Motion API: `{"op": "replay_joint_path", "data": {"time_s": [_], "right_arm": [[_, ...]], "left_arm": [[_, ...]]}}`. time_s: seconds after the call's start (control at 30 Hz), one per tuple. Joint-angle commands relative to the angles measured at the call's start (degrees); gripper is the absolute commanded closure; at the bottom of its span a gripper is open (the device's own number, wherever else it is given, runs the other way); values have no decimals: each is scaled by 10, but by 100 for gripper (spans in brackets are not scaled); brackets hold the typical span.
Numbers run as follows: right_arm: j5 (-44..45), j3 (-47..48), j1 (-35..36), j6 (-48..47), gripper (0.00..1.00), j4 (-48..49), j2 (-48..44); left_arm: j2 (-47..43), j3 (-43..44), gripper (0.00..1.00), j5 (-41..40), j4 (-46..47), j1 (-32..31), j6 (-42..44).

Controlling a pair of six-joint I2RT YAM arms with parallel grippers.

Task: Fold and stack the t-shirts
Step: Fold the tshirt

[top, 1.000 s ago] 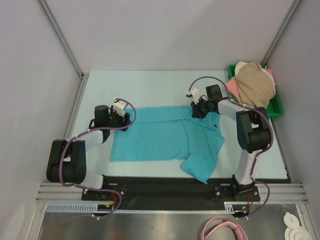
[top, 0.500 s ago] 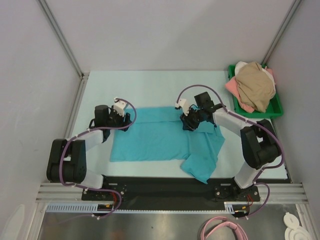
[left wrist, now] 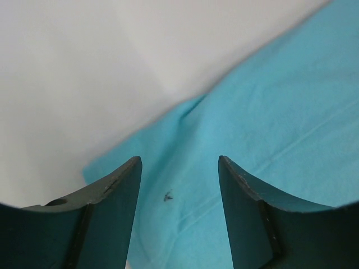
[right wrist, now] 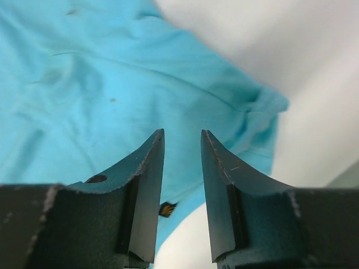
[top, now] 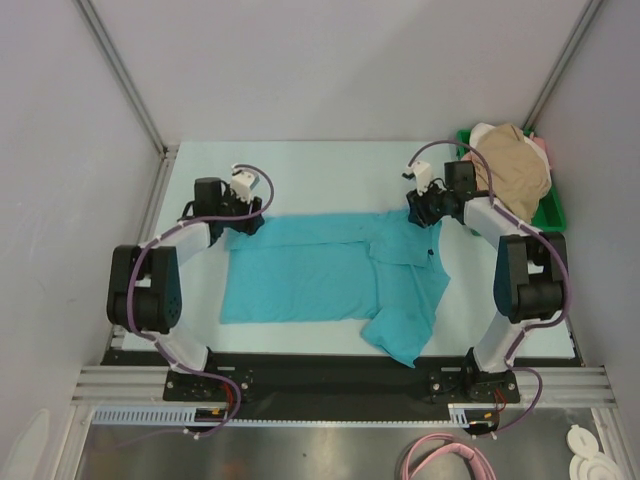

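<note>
- Hovering open, empty: right gripper (right wrist: 182, 137) near tray (top: 551, 218), left gripper (left wrist: 179, 162) well left of it.
- Risking a skewed fold by pinching one layer of teal shirt (top: 310, 275), flat left of tray.

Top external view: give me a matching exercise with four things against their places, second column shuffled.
1 teal t-shirt
2 tan t-shirt
3 green tray
4 pink cable

A far right corner of the table
B coiled at the bottom of the view
C laid out mid-table
D topmost in the tray

Pairs: 1-C, 2-D, 3-A, 4-B
</note>
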Motion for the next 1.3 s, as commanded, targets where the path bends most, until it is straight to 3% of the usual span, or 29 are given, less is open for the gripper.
{"op": "replay_joint_path", "data": {"time_s": [0.0,0.33,0.8,0.93,1.13,1.27], "right_arm": [[25,27,-15,14,63,45,28],[75,79,-34,34,63,95,110],[104,89,-45,47,64,96,128],[101,96,-47,48,77,86,140],[82,115,-56,53,78,54,153],[71,117,-62,59,95,46,151]], "left_arm": [[33,44,38,-31,-60,-2,-7],[62,59,38,-43,-66,-2,-10],[81,72,38,-54,-73,-1,-18],[84,76,38,-57,-76,-1,-20],[84,78,38,-56,-77,4,-23],[84,77,39,-56,-76,5,-24]]}}
